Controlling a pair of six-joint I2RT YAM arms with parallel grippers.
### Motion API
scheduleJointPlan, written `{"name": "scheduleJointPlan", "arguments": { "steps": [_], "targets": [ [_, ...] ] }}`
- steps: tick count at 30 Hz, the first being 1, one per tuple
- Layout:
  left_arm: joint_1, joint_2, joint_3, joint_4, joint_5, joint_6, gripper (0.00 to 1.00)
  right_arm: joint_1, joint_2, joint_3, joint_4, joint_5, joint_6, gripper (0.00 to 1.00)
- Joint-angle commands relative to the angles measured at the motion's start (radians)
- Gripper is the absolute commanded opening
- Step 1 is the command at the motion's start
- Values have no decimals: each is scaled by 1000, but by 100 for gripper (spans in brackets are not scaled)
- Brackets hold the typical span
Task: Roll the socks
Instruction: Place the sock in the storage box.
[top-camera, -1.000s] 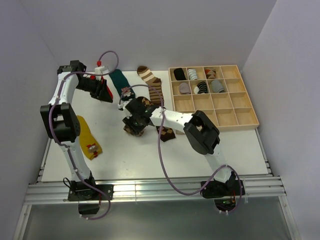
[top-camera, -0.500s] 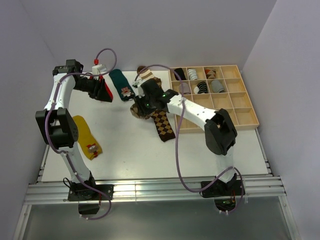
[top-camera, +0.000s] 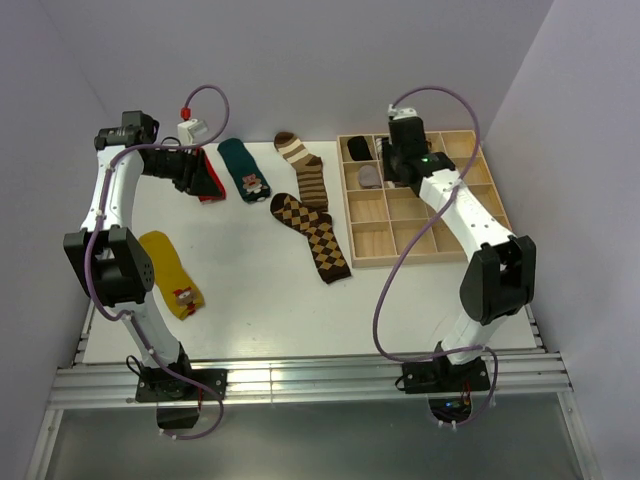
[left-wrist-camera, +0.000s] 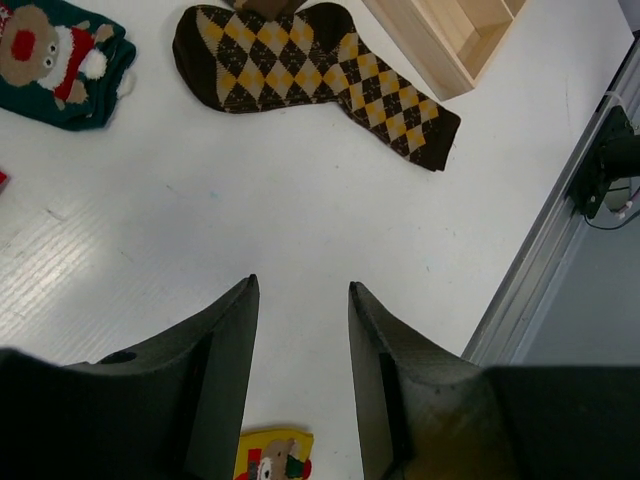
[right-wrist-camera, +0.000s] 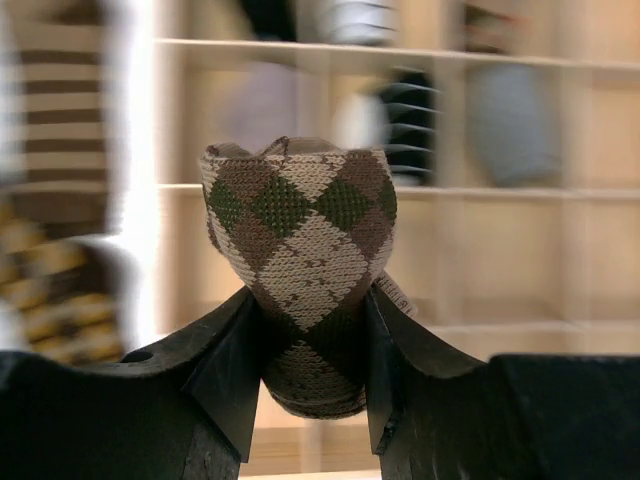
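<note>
The right gripper (right-wrist-camera: 308, 300) is pinching a rolled argyle sock (right-wrist-camera: 300, 220) between its jaws, squeezing the bundle's lower half while the open top is flaring above the fingertips, and it is hanging over the wooden tray (top-camera: 447, 235), whose compartments are showing blurred behind the roll. The danger is lying in the release: with only the base clamped, the roll is looking liable to spring loose as the jaws part, or to catch a divider and tip into a cell that is already taken. Beyond the jaws, the tray's two far rows are holding six rolls (top-camera: 436, 172), dark, striped, brown and grey, while the end cell of each of those rows and the rows nearer the jaws are standing bare. The left gripper (left-wrist-camera: 300, 300) is hovering above the table (left-wrist-camera: 200, 230) with jaws spread and nothing between them; a brown argyle sock (left-wrist-camera: 300, 70) is lying flat ahead of its jaws, a teal sock (left-wrist-camera: 60, 50) ahead and off to one side, and a mustard sock (left-wrist-camera: 272, 455) is peeking out beneath the jaws, all waiting unrolled
</note>
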Motion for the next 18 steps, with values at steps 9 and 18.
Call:
{"name": "scheduleJointPlan", "arguments": {
  "steps": [9, 18],
  "targets": [
    [4, -57, 70, -9, 125, 33, 46, -199, -15, -179, 128, 362, -175, 0],
    [5, -62, 50, -16, 183, 75, 46, -251, 60, -233, 214, 448, -199, 0]
  ]
}}
